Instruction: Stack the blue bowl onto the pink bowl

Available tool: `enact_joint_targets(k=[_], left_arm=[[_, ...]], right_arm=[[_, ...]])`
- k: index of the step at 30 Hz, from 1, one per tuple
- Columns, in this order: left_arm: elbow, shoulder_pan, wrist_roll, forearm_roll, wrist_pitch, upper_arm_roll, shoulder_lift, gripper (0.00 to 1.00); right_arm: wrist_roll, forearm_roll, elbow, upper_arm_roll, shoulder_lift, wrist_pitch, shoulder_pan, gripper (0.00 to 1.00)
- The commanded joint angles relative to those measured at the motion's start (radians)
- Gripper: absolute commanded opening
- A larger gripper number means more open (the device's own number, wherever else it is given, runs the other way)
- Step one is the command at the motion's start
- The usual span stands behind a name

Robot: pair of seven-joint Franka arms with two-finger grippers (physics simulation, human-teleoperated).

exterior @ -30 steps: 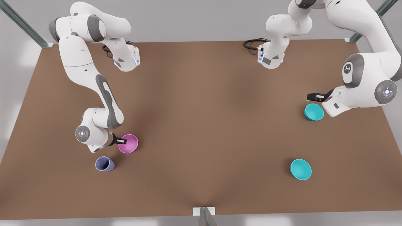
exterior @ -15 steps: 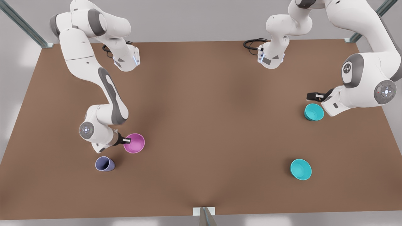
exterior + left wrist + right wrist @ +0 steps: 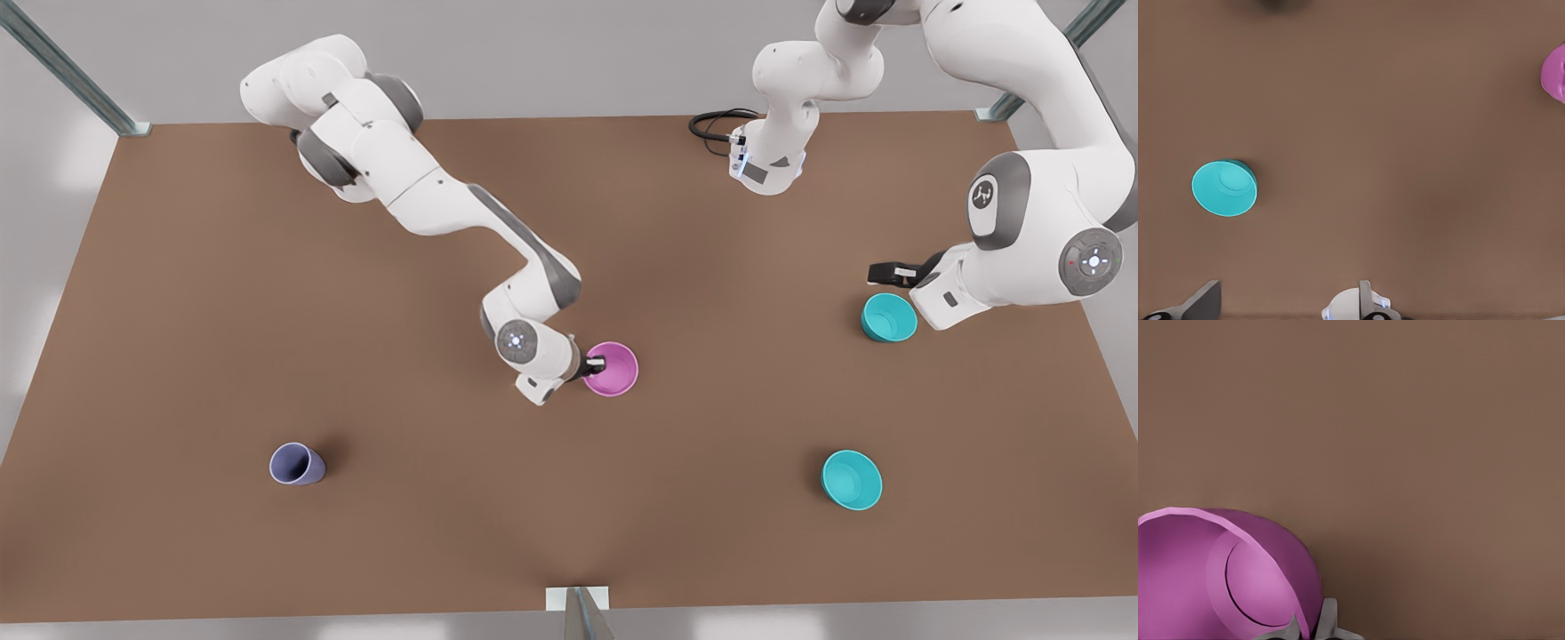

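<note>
Being pinched at its rim by the closed right gripper (image 3: 597, 364), the pink bowl (image 3: 615, 372) is held just ahead of it; so narrow a hold could let it be tipped or dropped. The blue bowl (image 3: 889, 317) sits just beside the waiting left gripper (image 3: 892, 271), which is open; the brighter twin (image 3: 852, 480) could be taken by mistake.

The front view looks steeply down on the whole table (image 3: 569, 533) from high above, while both wrist views face down nearer it, all three sharing the pink bowl (image 3: 612, 368), closest in the right wrist view.
</note>
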Motion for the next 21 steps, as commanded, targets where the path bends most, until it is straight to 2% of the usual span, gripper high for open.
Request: enact_joint_targets(k=[1, 2, 3, 4, 9, 12, 13, 14, 16, 18, 20, 21], left_arm=[[0.0, 0.0, 0.001, 0.0, 0.0, 0.0, -0.001, 1.0], [0.0, 0.0, 0.001, 0.0, 0.0, 0.0, -0.001, 1.0], [0.0, 0.0, 0.001, 0.0, 0.0, 0.0, -0.001, 1.0], [0.0, 0.0, 0.001, 0.0, 0.0, 0.0, -0.001, 1.0], [-0.003, 0.0, 0.0, -0.02, 0.012, 0.0, 0.032, 1.0], [-0.07, 0.083, 0.007, -0.046, 0.199, 0.002, 0.093, 1.0], [-0.076, 0.142, 0.016, -0.044, 0.251, 0.002, 0.107, 1.0], [-0.085, 0.172, 0.07, -0.043, 0.268, 0.002, 0.13, 1.0], [-0.184, 0.219, 0.234, -0.046, 0.371, 0.025, 0.128, 1.0], [-0.276, 0.245, 0.449, -0.086, 0.5, 0.1, 0.131, 1.0], [-0.378, 0.259, 0.582, -0.136, 0.628, 0.149, 0.134, 1.0], [-0.398, 0.277, 0.656, -0.138, 0.669, 0.149, 0.157, 1.0]], right_arm=[[0.382, 0.0, 0.005, -0.001, 0.013, 0.006, 0.002, 0.21], [0.381, -0.002, 0.005, -0.001, 0.022, 0.012, 0.002, 0.29], [0.379, -0.005, 0.005, -0.003, 0.027, 0.015, 0.003, 0.6], [0.381, -0.006, 0.005, -0.006, 0.028, 0.018, 0.01, 1.0], [0.379, 0.0, 0.033, -0.004, 0.025, 0.002, 0.008, 1.0], [0.373, 0.001, 0.07, -0.004, 0.021, -0.056, -0.021, 1.0], [0.37, 0.001, 0.077, -0.003, 0.007, -0.132, -0.056, 1.0], [0.371, -0.003, 0.08, -0.006, -0.011, -0.201, -0.084, 1.0], [0.358, -0.026, 0.042, -0.01, -0.014, -0.224, -0.112, 1.0], [0.35, -0.041, 0.042, -0.01, -0.042, -0.398, -0.19, 1.0], [0.184, -0.042, 0.056, -0.009, -0.093, -0.686, -0.36, 1.0], [0.1, -0.099, 0.056, -0.01, -0.193, -0.836, -0.435, 1.0]])
